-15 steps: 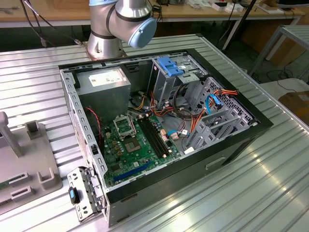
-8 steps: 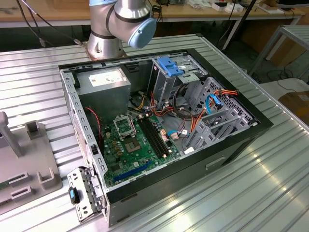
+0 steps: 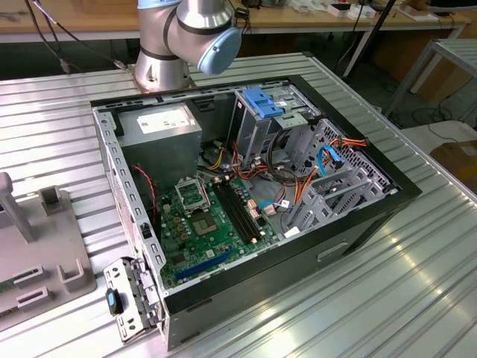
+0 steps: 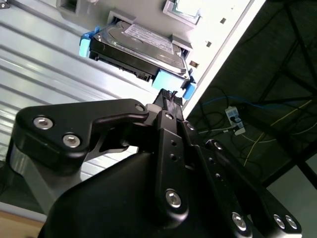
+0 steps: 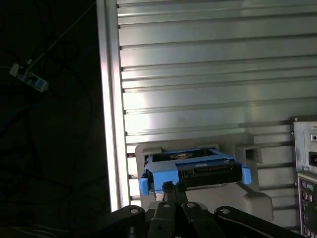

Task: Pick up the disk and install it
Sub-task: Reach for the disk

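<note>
The exterior view shows an open computer case (image 3: 350, 239) holding a power supply (image 3: 160, 130), motherboard (image 3: 197, 224) and blue-topped drive cage (image 3: 261, 112); both wrist views show the disk (image 4: 143, 44) (image 5: 198, 171) seated in a grey holder (image 5: 247, 198) on the ribbed table (image 5: 198, 74); the gripper (image 4: 168, 99) (image 5: 169, 188), fingers drawn narrow, hovers well above its blue carrier.

table (image 3: 417, 283): ribbed metal | behind: wooden bench (image 3: 74, 19) | floor (image 4: 277, 59): dark, power strip (image 4: 234, 120)
</note>
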Controlling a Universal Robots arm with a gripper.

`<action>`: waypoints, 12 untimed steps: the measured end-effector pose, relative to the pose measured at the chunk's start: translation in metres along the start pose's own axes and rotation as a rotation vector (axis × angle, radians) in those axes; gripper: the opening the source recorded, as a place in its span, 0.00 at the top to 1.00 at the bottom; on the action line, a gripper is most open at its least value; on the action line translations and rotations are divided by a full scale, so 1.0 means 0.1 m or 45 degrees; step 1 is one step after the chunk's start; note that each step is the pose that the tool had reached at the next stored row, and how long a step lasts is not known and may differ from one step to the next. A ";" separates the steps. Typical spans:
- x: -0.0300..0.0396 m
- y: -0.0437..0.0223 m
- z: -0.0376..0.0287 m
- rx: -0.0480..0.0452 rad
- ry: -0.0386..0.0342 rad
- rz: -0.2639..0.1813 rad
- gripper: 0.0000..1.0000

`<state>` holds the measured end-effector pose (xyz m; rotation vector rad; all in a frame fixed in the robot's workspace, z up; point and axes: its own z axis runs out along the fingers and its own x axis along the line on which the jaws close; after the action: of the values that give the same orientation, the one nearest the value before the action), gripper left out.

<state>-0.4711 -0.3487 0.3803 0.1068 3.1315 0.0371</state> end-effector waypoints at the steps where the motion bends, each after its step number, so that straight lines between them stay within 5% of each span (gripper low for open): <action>1: -0.001 -0.010 0.007 0.000 0.0001 -0.014 0.89; 12: 0.004 -0.091 0.119 0.007 0.0175 -0.047 0.89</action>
<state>-0.4720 -0.3575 0.3682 0.0493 3.1465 0.0292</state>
